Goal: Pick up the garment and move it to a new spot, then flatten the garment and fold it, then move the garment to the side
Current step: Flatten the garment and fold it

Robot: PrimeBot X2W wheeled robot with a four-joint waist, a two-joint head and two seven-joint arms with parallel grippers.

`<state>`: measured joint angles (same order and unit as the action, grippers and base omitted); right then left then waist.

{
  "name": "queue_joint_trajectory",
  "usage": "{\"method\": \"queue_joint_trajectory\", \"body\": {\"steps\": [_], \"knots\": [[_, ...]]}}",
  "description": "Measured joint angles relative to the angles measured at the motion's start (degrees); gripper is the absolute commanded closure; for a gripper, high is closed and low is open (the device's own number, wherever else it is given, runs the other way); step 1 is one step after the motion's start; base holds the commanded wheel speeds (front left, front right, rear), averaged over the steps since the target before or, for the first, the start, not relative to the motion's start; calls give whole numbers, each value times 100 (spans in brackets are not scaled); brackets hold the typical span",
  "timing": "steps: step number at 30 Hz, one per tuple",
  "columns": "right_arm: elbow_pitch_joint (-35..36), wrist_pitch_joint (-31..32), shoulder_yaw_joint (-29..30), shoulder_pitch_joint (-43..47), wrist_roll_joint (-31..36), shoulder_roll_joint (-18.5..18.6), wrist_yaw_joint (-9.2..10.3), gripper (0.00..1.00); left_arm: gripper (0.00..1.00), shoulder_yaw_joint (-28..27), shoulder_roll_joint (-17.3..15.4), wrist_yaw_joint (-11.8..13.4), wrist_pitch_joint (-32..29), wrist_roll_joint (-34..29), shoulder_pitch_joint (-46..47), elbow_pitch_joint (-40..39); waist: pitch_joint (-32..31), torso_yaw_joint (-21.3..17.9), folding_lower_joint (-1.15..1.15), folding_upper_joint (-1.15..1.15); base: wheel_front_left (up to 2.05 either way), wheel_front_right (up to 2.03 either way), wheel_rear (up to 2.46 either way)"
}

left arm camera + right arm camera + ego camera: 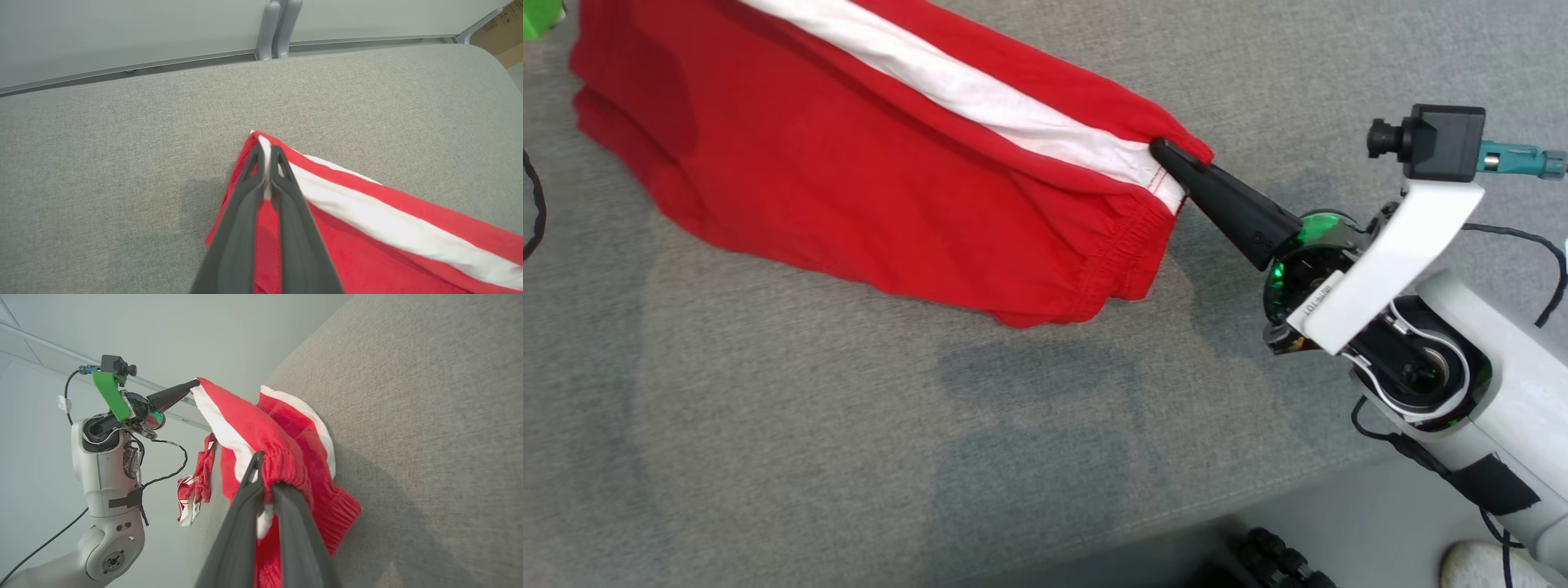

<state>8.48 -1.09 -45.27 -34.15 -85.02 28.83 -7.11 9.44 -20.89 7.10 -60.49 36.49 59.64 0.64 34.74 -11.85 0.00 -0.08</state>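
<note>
Garment [849,163], red with a white stripe [947,82]: hung stretched above the grey padded surface [768,449], sagged onto it along the lower folds. Nearest, was pinched at the gathered waistband [1127,245], right at the stripe's end, by the right gripper [1162,150] with jaws clenched on the cloth. Ran up and away leftward from there. Farther off, was gripped at the opposite corner by the left gripper [266,154], jaws likewise clamped on the striped edge. Ended short of the pale wall panel [122,32] beyond.
</note>
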Motion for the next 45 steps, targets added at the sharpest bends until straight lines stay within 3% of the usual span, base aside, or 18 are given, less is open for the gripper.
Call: {"method": "queue_joint_trajectory", "body": {"steps": [17,19,20,26,27,28,29,30,36,41,45], "knots": [[-155,-120,-335,-482,286,-535,0,98,100,-163,319,0,126,-714,506,1177,482,-606,0,0,0,0,0],[-287,-233,-328,-555,486,-521,0,54,100,-168,368,0,168,-795,550,1245,488,-625,0,0,0,0,0],[-356,-266,-332,-588,560,-509,0,2,100,-144,366,0,207,-878,571,1306,486,-630,0,0,0,0,0],[-817,-726,-235,-754,1211,-296,0,0,100,-60,291,0,439,-1049,570,1647,392,-656,0,0,0,0,0],[-853,-783,-226,-754,1228,-245,-1,0,87,-42,296,0,502,-1081,570,1700,368,-658,0,0,0,0,0],[-884,-832,-233,-753,1271,-190,-1,0,65,-31,302,0,568,-1112,567,1741,342,-658,0,0,0,0,0],[-884,-832,-233,-753,1271,-190,-1,0,51,-31,302,0,568,-1112,567,1741,342,-658,0,0,0,0,0],[-921,-907,-226,-747,1329,-141,-1,0,0,-2,304,0,616,-1134,559,1766,314,-655,0,0,0,0,0],[-1079,-1277,-164,-467,1647,112,-1,0,0,-9,599,-13,1060,-1025,494,1901,107,-593,0,0,0,0,0],[-1450,-1400,211,-187,2358,331,10,0,0,107,702,-356,1772,-998,269,1726,-157,-509,0,0,0,0,0],[-1549,-1397,512,12,2943,442,247,0,0,191,660,-583,2558,-1169,90,1306,-416,-426,0,0,0,0,0]]}}
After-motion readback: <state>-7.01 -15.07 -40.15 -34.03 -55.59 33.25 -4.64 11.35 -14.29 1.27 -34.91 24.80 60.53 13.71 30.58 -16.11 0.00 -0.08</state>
